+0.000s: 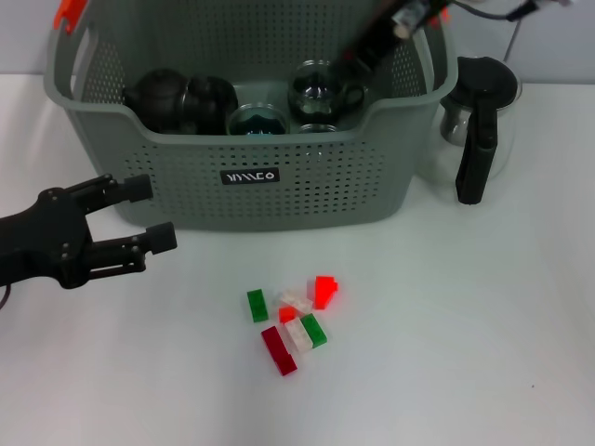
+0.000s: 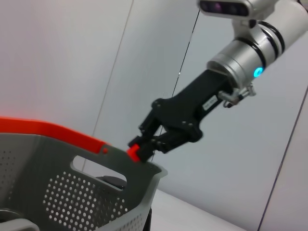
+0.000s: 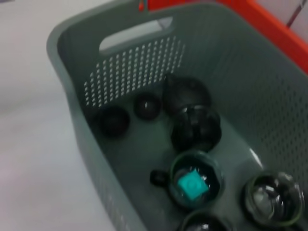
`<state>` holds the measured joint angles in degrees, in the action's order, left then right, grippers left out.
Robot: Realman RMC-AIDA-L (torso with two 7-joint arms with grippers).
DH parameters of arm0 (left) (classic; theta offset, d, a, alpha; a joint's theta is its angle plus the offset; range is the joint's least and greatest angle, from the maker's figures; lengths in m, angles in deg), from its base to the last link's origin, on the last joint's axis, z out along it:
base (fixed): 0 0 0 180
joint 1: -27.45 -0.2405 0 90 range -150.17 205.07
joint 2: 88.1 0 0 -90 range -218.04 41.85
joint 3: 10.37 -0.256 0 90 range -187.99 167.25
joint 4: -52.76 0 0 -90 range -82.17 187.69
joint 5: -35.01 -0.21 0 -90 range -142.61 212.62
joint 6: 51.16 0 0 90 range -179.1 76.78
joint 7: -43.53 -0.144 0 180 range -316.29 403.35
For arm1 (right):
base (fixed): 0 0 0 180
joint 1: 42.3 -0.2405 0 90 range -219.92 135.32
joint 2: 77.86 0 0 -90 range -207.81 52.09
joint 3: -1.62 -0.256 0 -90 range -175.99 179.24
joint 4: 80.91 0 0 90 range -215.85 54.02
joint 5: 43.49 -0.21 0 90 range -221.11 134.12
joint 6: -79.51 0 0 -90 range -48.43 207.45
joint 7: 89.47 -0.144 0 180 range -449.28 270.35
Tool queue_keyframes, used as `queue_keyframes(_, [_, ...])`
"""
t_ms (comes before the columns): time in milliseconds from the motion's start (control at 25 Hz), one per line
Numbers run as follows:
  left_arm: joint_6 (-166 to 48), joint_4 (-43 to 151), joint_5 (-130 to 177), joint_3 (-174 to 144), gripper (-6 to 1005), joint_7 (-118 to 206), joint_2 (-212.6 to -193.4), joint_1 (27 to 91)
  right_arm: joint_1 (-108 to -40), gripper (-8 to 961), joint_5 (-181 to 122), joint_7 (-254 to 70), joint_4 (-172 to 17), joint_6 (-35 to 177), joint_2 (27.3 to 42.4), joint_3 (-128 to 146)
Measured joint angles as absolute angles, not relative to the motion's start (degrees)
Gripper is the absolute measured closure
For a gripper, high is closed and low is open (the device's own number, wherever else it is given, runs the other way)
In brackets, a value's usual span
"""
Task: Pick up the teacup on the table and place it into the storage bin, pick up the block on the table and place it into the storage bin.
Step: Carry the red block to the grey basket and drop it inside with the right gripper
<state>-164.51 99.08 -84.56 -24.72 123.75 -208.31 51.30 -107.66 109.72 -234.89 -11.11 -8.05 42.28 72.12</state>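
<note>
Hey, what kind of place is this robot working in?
Probably a lab or test bench, not a home: a plain white table, bare pale walls, and staged props, namely a storage bin of teaware, loose toy blocks and a glass kettle.

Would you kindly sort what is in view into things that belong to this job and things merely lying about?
Job:
- storage bin
- glass teacups inside it
- loose blocks on the table
- left pincer, open, beside the bin
- right pincer above the bin's rim

Lying about:
- glass kettle
- dark teapots in the bin
</note>
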Motion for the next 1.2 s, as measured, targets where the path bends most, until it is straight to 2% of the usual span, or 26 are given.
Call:
queue_keyframes(200, [-164.56, 99.08, -84.53, -24.24, 112, 123.03, -208.07, 51.19, -110.35, 683, 109.96, -234.52, -14.4, -6.07, 42.29, 72.06])
queue_keyframes(640, [-164.77, 98.9, -84.52, -23.45, 112, 122.67, -207.96, 51.07, -111.31, 650, 108.79, -234.47, -19.51, -0.93, 42.46, 72.13])
queue_keyframes(1040, [-164.86, 98.81, -84.52, -22.84, 113, 123.36, -207.92, 50.9, -107.57, 620, 105.77, -234.39, -12.66, 2.89, 42.23, 71.48])
queue_keyframes(1200, [-164.5, 98.81, -84.52, -22.79, 113, 123.12, -208.09, 50.81, -105.35, 461, 104.8, -234.32, -8.65, 3.39, 42.2, 71.38])
